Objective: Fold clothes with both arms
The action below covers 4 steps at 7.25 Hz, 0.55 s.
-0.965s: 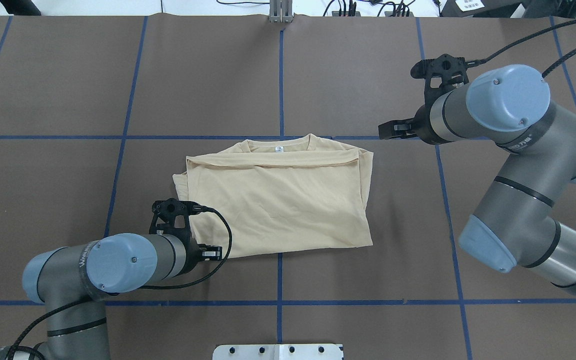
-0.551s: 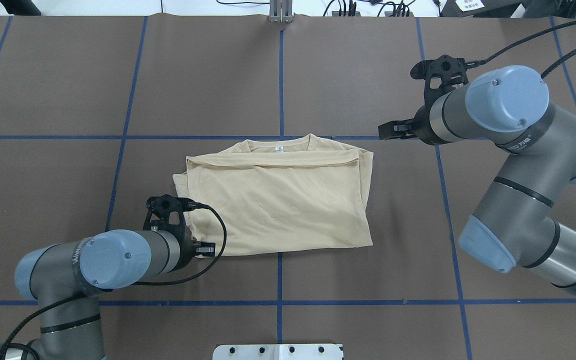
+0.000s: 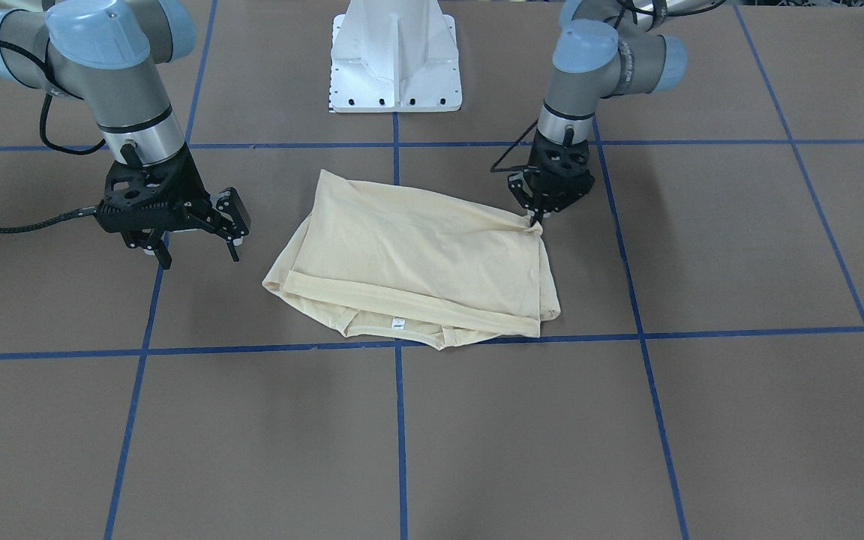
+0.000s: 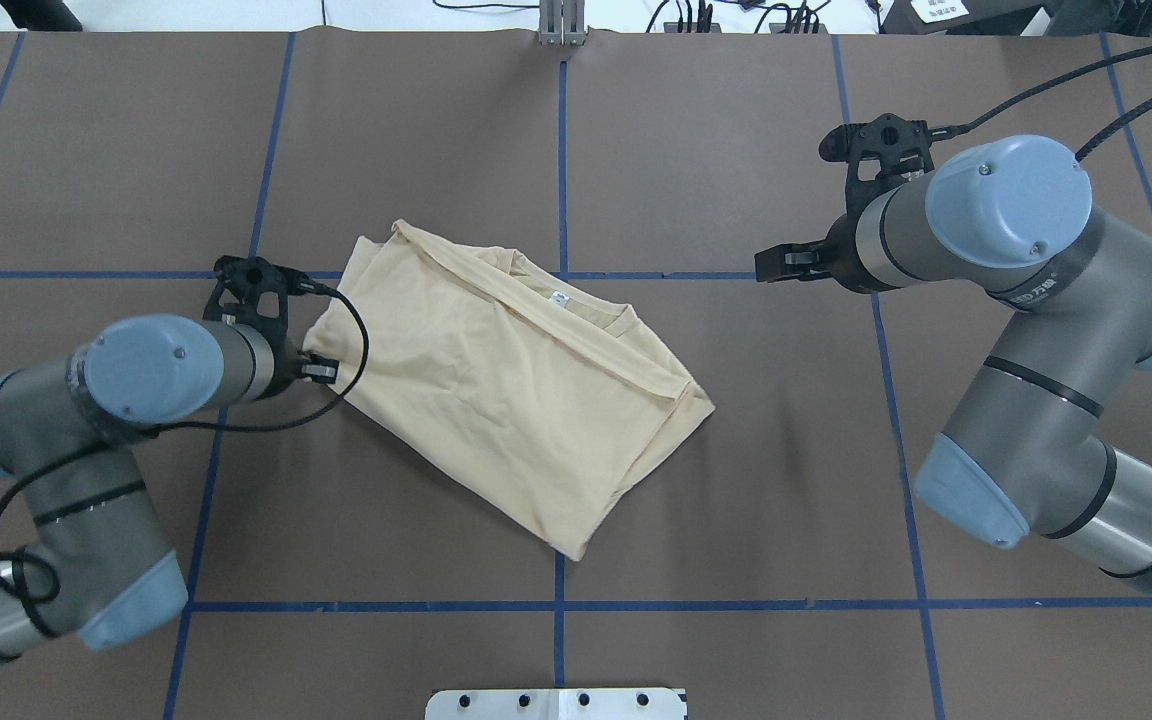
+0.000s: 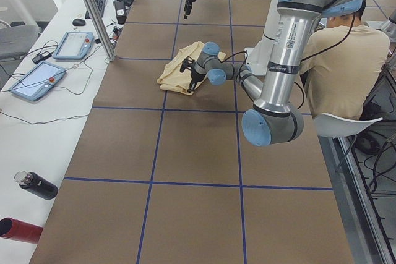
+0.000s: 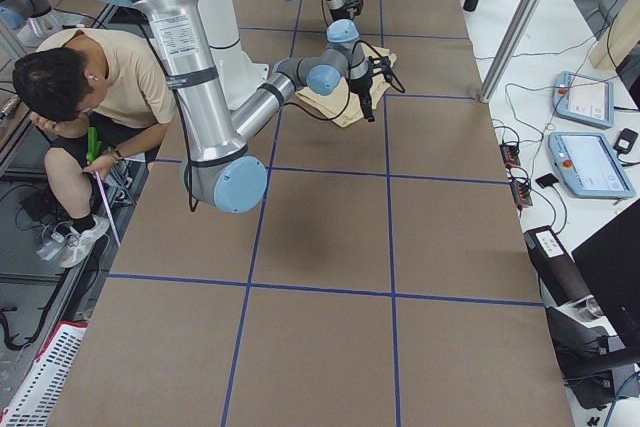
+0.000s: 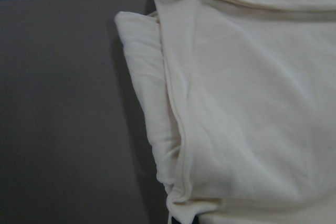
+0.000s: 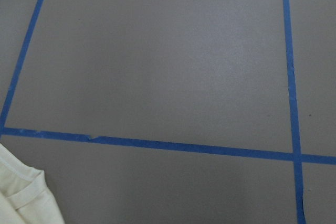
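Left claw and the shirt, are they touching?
Touching. In the front-facing view the left claw pinches a corner of the shirt, and the cloth bunches up at its tips.

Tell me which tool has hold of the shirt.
The left tool: it is closed on a corner of the shirt. The right tool hangs open, off to the side and apart from the cloth.
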### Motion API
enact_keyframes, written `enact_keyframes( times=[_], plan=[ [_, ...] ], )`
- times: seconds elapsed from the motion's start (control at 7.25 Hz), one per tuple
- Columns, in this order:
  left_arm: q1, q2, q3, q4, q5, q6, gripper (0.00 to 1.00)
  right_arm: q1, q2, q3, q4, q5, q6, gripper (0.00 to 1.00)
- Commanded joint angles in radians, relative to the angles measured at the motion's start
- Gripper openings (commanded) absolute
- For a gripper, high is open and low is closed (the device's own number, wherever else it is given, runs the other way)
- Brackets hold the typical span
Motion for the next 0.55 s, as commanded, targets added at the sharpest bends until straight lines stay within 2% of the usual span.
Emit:
enact_keyframes(
  times=[0.0,0.14,0.28,0.41],
  plan=[
    [-0.198,-0.249,0.318,-0.027,-0.003,0.193,0.00,-0.004,0.000,0.000,0.000,-0.002,0.002,1.00],
    [-0.233,-0.359,0.520,-0.151,-0.006,0.221,0.00,-0.004,0.000,0.000,0.000,-0.002,0.002,1.00],
    [-0.259,-0.394,0.641,-0.290,-0.007,0.289,0.00,-0.006,0.002,0.002,0.000,-0.002,0.002,1.00],
    [-0.281,-0.388,0.644,-0.346,-0.014,0.371,0.99,-0.009,0.005,0.000,0.000,-0.004,0.002,1.00]
  ],
)
